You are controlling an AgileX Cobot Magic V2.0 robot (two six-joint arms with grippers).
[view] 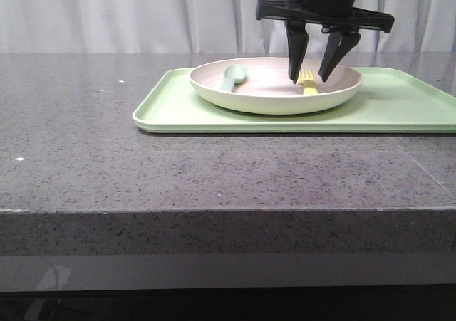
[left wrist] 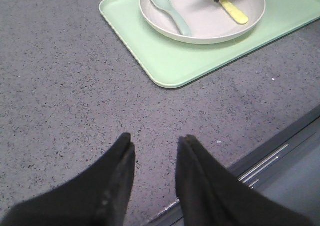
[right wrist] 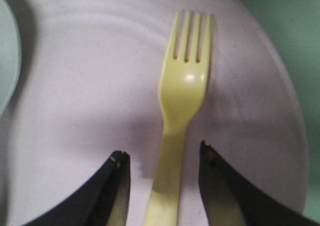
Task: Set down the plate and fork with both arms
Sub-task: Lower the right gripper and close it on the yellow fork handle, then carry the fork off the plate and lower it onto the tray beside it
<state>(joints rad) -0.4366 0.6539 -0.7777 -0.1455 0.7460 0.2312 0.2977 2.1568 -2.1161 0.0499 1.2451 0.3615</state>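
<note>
The off-white plate (view: pixel 271 93) sits on the light-green tray (view: pixel 214 114). The pale-yellow fork (view: pixel 308 85) lies in the plate's right half. My right gripper (view: pixel 313 75) is open, its jaws straddling the fork's handle without touching it; the right wrist view shows the fork (right wrist: pixel 182 90) lying between the fingertips (right wrist: pixel 120 161) on the plate (right wrist: pixel 90 85). My left gripper (left wrist: pixel 156 141) is open and empty, high over the bare counter near its front edge, far from the plate (left wrist: pixel 200 33) and fork (left wrist: pixel 234 10).
A grey-green spoon (view: pixel 232 75) lies in the plate's left half, also in the left wrist view (left wrist: pixel 170 10). The tray (left wrist: pixel 165 60) stands on a dark speckled counter (view: pixel 107 157). A white curtain hangs behind.
</note>
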